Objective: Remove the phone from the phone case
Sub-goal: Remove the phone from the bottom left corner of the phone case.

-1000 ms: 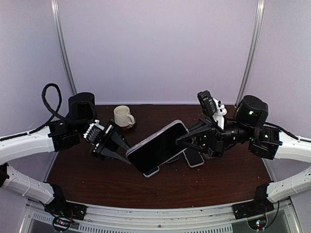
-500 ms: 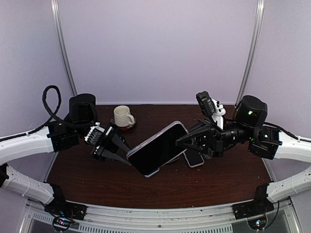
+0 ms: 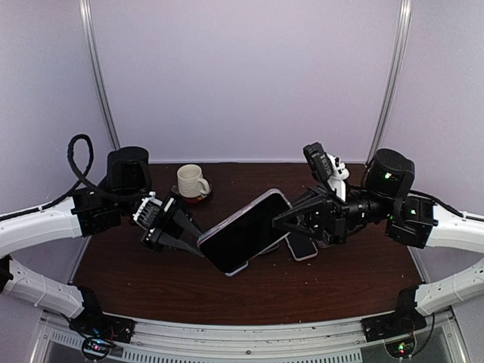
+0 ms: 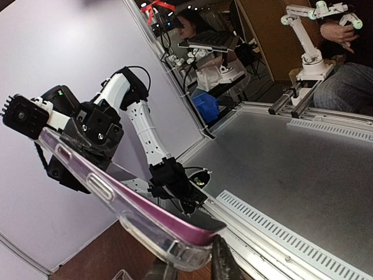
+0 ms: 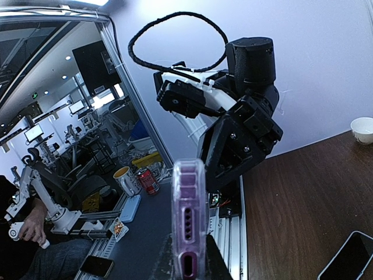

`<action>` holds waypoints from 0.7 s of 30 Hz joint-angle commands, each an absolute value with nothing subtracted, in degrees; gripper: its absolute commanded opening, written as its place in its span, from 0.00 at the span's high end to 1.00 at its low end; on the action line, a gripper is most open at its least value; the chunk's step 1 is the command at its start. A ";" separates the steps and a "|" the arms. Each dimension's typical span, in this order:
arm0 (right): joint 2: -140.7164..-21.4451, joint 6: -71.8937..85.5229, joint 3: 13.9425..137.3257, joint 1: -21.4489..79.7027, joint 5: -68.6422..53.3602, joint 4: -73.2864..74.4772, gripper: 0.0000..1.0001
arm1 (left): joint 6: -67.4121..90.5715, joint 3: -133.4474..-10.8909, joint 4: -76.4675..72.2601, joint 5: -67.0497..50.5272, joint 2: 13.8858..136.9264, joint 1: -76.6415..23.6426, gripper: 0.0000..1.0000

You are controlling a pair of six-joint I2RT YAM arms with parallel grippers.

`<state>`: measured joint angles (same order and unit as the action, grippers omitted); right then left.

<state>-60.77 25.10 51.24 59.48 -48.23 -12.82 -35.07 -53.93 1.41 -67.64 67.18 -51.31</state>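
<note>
- Phone [image 3: 243,233] sits in its clear, purple-edged phone case [image 4: 119,204], held in the air over the middle of the table [image 3: 151,280], screen up, tilted from lower left to upper right.
- Left gripper [image 3: 197,243]: jaws pinch the lower-left end of the phone case; in the left wrist view its fingers [image 4: 223,267] flank the case corner at the bottom edge.
- Right gripper [image 3: 279,219]: jaws pressed onto the upper-right end of the phone case; the right wrist view looks along the case edge at bottom centre.
- Mug [image 3: 191,181] stands at the table's upper left, apart from both arms.
- Second handset [image 3: 302,246] lies flat on the table below the right gripper.
</note>
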 commanded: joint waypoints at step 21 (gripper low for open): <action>-61.41 15.86 56.65 60.82 -43.98 -3.32 1.00 | -36.77 -55.38 -5.80 -41.93 69.93 -45.43 0.94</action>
<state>-62.43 18.61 54.17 60.18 -43.16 -5.48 -35.35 -53.95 3.73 -51.59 69.45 -46.26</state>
